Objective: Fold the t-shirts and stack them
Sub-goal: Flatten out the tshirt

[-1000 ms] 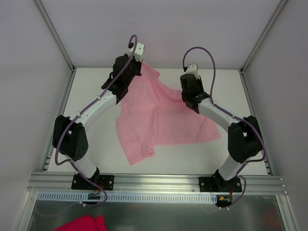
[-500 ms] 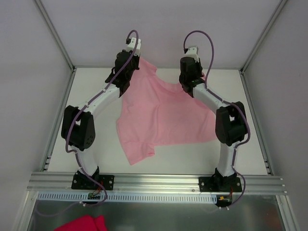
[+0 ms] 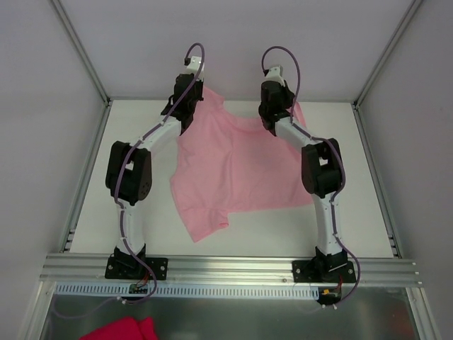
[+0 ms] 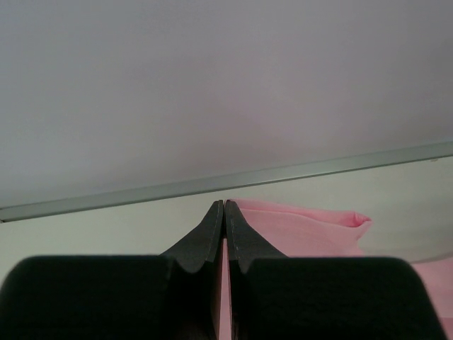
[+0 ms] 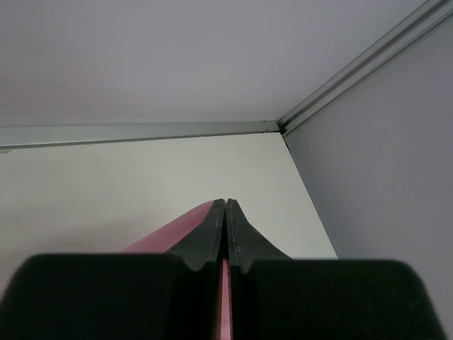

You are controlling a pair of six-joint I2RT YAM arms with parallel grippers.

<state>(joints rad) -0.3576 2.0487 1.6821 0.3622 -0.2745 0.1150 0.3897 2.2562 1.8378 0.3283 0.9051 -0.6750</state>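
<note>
Left gripper [image 4: 224, 205] and right gripper [image 5: 225, 203] were both clamped tight on pink cloth at the far side of the table [image 3: 368, 177], about level, so neither was nearer. The t-shirt [image 3: 233, 163] trailed from them toward the near edge, long axis left-to-right, with the near-left corner rumpled.
</note>
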